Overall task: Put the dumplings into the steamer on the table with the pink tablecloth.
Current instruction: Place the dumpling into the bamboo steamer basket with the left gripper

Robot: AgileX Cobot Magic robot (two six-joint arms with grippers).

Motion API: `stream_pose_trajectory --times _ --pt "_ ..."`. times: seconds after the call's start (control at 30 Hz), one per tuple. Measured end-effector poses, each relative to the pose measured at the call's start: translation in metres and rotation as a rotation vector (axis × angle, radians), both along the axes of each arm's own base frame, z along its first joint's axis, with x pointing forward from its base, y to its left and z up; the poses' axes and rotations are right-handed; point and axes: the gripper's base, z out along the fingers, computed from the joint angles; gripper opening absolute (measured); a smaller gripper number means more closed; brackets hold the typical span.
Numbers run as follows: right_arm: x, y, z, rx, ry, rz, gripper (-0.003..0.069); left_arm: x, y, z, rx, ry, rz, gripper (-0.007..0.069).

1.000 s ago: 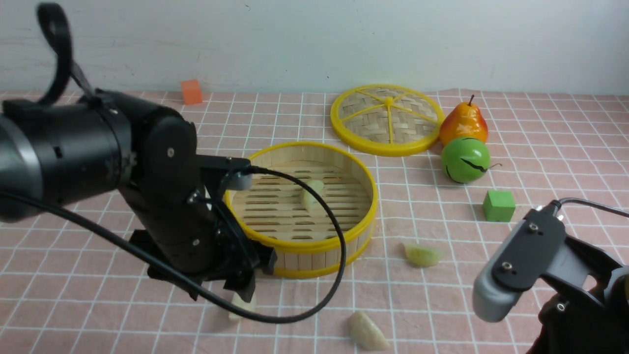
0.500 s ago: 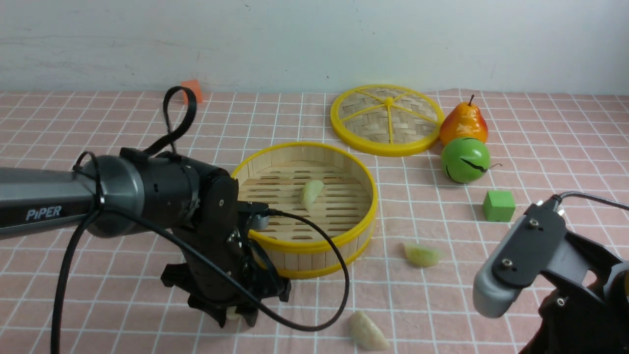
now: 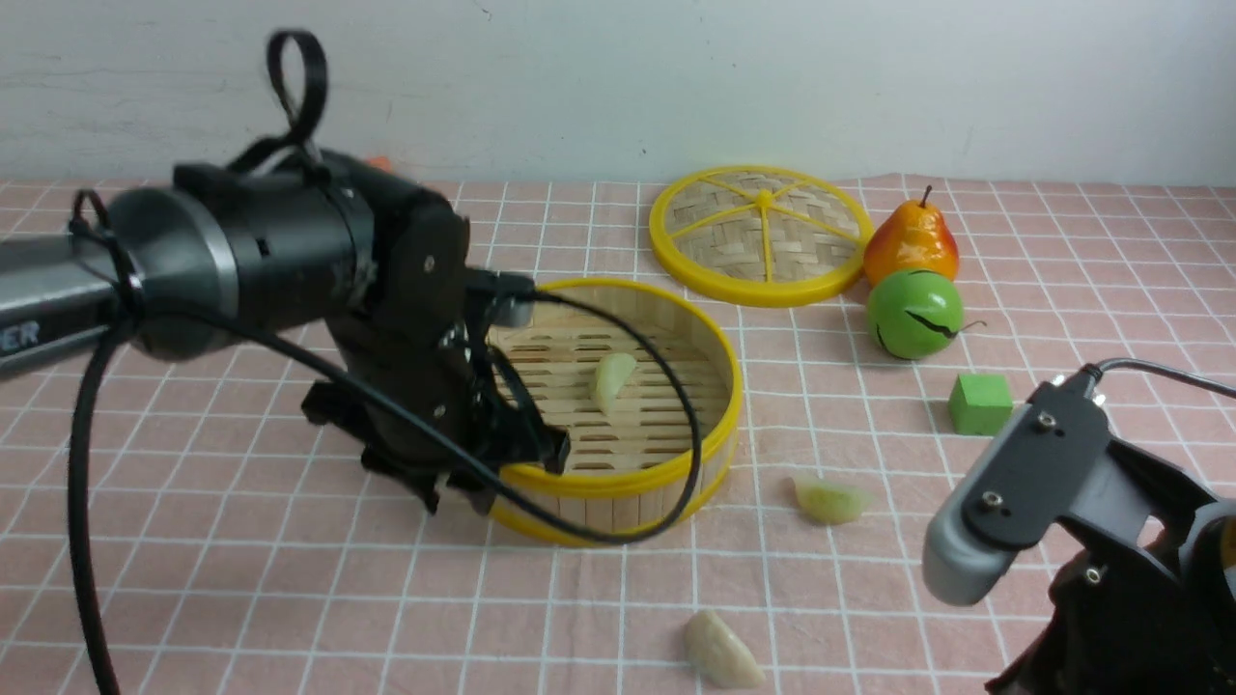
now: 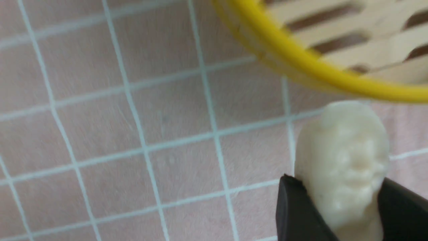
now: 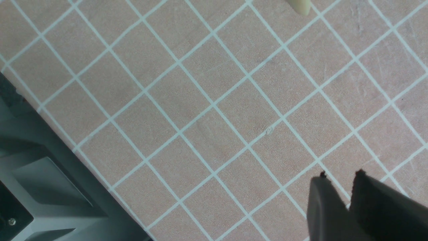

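Pink tablecloth (image 3: 241, 579), gridded in thin white lines and slightly wrinkled, covers the worktop (image 3: 1110, 241) up to a plain white wall (image 3: 618, 77). At the left, the left claw (image 4: 344, 197) points down just outside the near-left wall of the steamer (image 3: 618, 483). Its two black fingers (image 4: 294, 211) are clamped on a cream dumpling (image 4: 344, 157) that stands up between them. That dumpling is clear of the cloth.

Inside the steamer a pale green dumpling (image 3: 612, 379) lies on the slat floor. To the right, a greenish dumpling (image 3: 830, 500) lies on the cloth, and a whitish dumpling (image 3: 722, 652) lies nearer the front edge.

Behind are the woven lid (image 3: 761, 235), a pear (image 3: 910, 241), a round green fruit (image 3: 914, 314) and a green cube (image 3: 980, 403). Far right, the right claw (image 5: 341, 179) hangs over bare cloth, fingers almost together with nothing between them.
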Motion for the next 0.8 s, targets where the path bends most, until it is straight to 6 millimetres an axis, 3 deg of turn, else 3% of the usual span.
stream_pose_trajectory --times 0.07,0.2,0.33,0.53,0.8 --pt "0.0 0.0 0.0 0.0 0.0 0.0 0.0134 0.009 -0.005 0.027 -0.03 -0.072 -0.021 0.0258" --pt "0.0 0.0 0.0 0.0 0.0 0.0 0.0139 0.031 -0.017 0.045 -0.047 -0.128 -0.041 0.0258" --pt "0.0 0.0 0.0 -0.001 0.0 0.0 0.0142 0.057 -0.031 0.024 -0.028 -0.099 -0.043 0.0258" --pt "-0.003 -0.002 -0.001 -0.022 0.029 0.006 0.0149 0.096 -0.05 -0.025 0.018 -0.051 -0.031 0.0258" --pt "-0.003 -0.002 -0.002 -0.032 0.039 0.008 0.0159 0.114 -0.057 -0.056 0.059 -0.02 -0.025 0.026"
